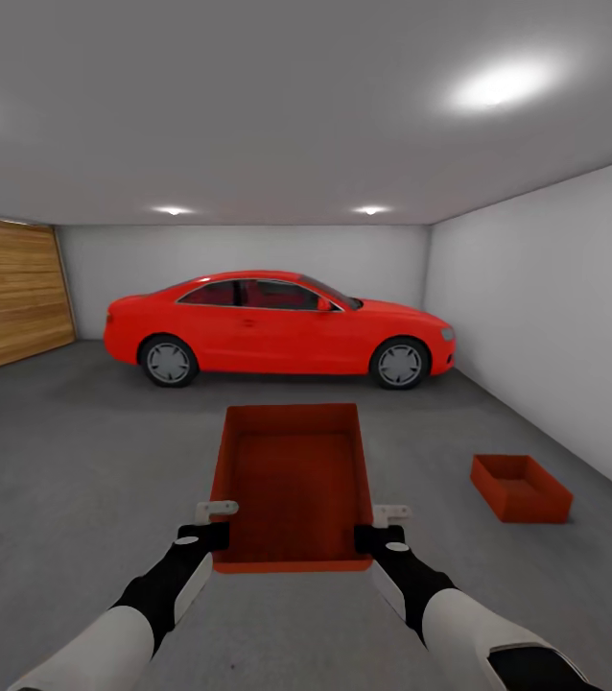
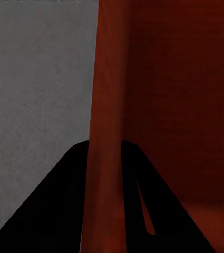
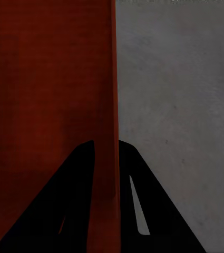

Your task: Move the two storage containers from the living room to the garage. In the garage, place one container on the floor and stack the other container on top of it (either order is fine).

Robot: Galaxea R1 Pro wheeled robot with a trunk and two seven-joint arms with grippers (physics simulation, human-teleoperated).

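Carrying one storage container (image 1: 292, 489) between us, we are pinching its side walls: the left gripper (image 1: 212, 523) is clamped on one wall (image 2: 107, 158), the right gripper (image 1: 380, 526) on the opposite wall (image 3: 105, 174). The second container (image 1: 521, 488) is sitting on the garage floor (image 1: 76, 451), ahead and off to the right gripper's side. We are judging thin-wall grips risky: uneven arm motion could twist the bin loose, and misalignment could tip the stack.

Orange-red containers (image 1: 292, 485), mottled grey floor (image 1: 76, 461)
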